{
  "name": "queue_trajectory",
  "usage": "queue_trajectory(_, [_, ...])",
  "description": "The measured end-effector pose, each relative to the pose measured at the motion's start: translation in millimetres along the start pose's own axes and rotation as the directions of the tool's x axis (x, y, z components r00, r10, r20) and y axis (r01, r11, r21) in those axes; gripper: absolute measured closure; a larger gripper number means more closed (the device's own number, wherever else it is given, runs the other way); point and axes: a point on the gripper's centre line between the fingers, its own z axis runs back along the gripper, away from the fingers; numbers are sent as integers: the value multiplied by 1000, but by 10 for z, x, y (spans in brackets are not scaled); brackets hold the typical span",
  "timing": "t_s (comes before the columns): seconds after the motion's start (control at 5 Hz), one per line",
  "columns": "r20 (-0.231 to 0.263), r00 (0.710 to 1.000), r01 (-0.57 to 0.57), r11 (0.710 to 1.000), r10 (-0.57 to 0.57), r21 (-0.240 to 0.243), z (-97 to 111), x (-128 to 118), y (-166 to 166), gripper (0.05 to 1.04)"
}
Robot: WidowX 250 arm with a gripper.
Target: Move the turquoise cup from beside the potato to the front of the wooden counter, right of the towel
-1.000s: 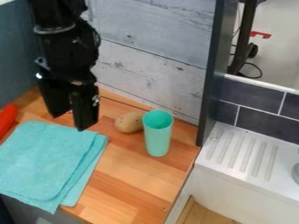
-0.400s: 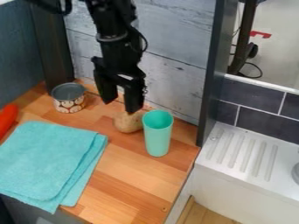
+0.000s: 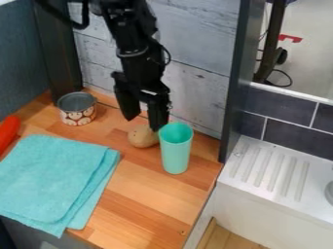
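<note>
The black two-finger gripper [image 3: 144, 123], jaws parted and empty, hangs over the tan, rounded potato [image 3: 143, 136] beside the turquoise plastic cup [image 3: 175, 151].

Counter [image 3: 139, 199], as seen by the camera: cloth [image 3: 52, 180], front left, overhanging the front edge. Item [image 3: 8, 130], far left, behind the cloth's left part. Tin [image 3: 77, 115], back left, behind the cloth. Potato [image 3: 141, 136], right of the tin and nearer the front. Cup [image 3: 175, 153], just right of the potato. Wall [image 3: 205, 95], behind all. Drainboard [image 3: 267, 170], right of the counter.
</note>
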Motion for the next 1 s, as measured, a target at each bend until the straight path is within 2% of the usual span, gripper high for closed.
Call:
queue_trajectory(0.2, [-3,1000,20,1000,-20,3,-126,28,24,83])
queue_trajectory(0.4, [16,999,30,1000,-30,6,-137,75,-12,83])
queue_trajectory(0.6, [56,998,37,999,-36,-19,-139,138,-64,83])
queue_trajectory(1.0, [34,999,19,1000,-19,-7,-128,126,-109,83])
